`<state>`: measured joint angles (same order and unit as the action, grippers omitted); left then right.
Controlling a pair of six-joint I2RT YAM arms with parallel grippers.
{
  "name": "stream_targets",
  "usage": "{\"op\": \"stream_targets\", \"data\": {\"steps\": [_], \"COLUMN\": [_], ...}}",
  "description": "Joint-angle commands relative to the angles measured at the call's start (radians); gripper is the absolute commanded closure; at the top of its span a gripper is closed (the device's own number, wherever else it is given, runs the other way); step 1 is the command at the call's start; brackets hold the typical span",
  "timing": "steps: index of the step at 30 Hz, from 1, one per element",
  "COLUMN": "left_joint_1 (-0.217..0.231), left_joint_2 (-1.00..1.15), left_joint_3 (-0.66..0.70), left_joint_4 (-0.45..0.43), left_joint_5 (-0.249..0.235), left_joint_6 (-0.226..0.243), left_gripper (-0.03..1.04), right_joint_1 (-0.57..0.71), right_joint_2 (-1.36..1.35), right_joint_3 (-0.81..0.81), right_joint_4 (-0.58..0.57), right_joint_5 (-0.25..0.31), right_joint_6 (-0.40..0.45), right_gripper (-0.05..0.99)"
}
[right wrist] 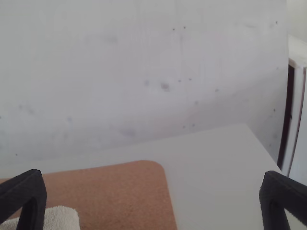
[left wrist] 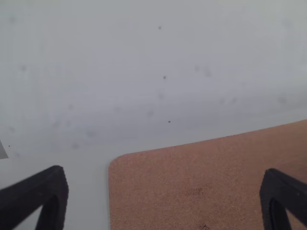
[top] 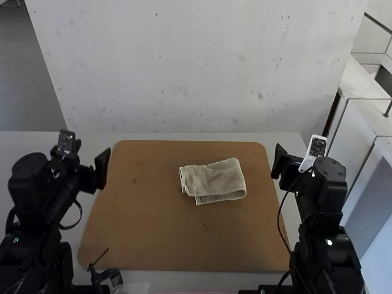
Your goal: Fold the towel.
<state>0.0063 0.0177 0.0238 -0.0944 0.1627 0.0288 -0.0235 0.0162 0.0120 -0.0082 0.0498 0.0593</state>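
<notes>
Your towel lies folded on the board; left gripper, beside its left edge, and right gripper, beside its right, both wide open, empty!

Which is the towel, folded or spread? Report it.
Folded. The towel lies on the brown board in a compact shape, a lower layer sticking out beneath the top one.

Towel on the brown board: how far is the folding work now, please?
Mostly folded, it seems: the towel lies as a compact, layered bundle on the board. Nothing is in hand; the left gripper and right gripper are open, away from it. Perhaps tidying is left: layers do not line up at its near left corner.
</notes>
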Motion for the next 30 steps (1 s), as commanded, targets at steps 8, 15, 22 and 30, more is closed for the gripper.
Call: {"op": "stream_targets", "data": {"steps": [8,15,22,30], "left_joint_1": [-0.005,-0.005,-0.005,-0.005], "left_joint_2": [-0.012,-0.012,-0.012,-0.012], "left_joint_3": [-0.025,-0.025,-0.024,-0.025], "left_joint_4": [0.005,0.004,0.004,0.005], "left_joint_5": [-0.069,-0.069,-0.069,-0.069], "left_joint_6": [0.006,0.006,0.006,0.006], "left_gripper": [0.0,0.0,0.0,0.0], "right_joint_1": [-0.001,0.0,0.0,0.0], "right_joint_2": [-0.005,-0.005,-0.005,-0.005], "right_joint_3": [-0.012,-0.012,-0.012,-0.012], "right_joint_4": [-0.019,-0.019,-0.019,-0.021], "right_joint_5": [-0.004,-0.004,-0.004,-0.005], "right_joint_6": [-0.003,-0.003,-0.003,-0.003], "right_gripper": [-0.03,-0.03,-0.03,-0.03]}}
